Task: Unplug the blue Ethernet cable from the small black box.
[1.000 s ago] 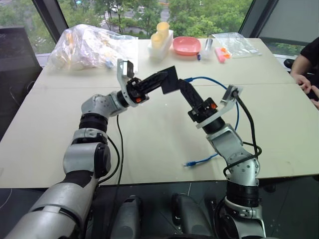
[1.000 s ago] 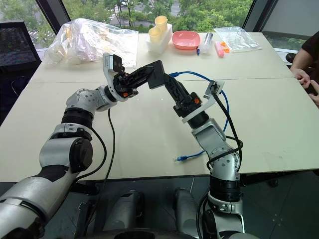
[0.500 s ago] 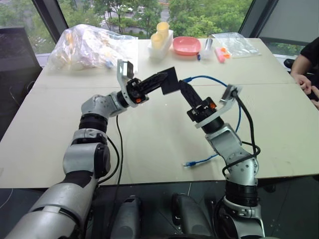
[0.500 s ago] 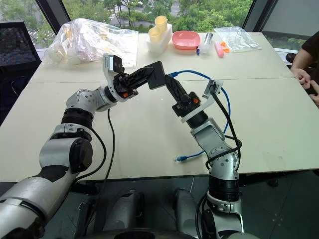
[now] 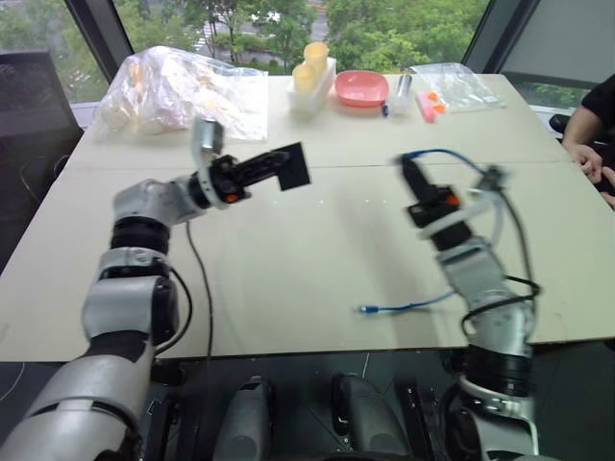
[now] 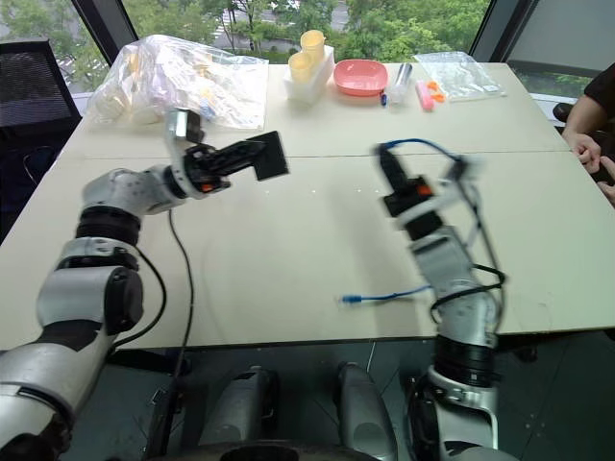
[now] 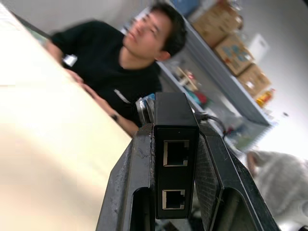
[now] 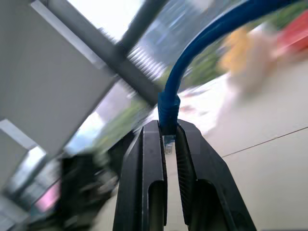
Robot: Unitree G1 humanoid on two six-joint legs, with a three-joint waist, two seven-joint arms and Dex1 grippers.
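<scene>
My left gripper (image 5: 273, 164) is shut on the small black box (image 5: 291, 165) and holds it above the table's left half. In the left wrist view the box (image 7: 175, 159) sits between the fingers, and both ports on its face are empty. My right gripper (image 5: 407, 173) is raised over the right half, well apart from the box. It is shut on the plug end of the blue Ethernet cable (image 8: 169, 108). The cable (image 5: 444, 152) arcs back over the right arm. Its other end (image 5: 366, 309) lies on the table near the front edge.
A crumpled plastic bag (image 5: 173, 86), yellow cups (image 5: 312, 62), a pink bowl (image 5: 361, 88) and a clear bag (image 5: 452, 84) stand along the table's far side. A person's hand (image 5: 586, 156) rests at the right edge; the person (image 7: 115, 62) sits at the table's right side.
The two grippers have pulled apart: the left swung left with the box, the right swung right with the cable's plug, which is now out of the box.
</scene>
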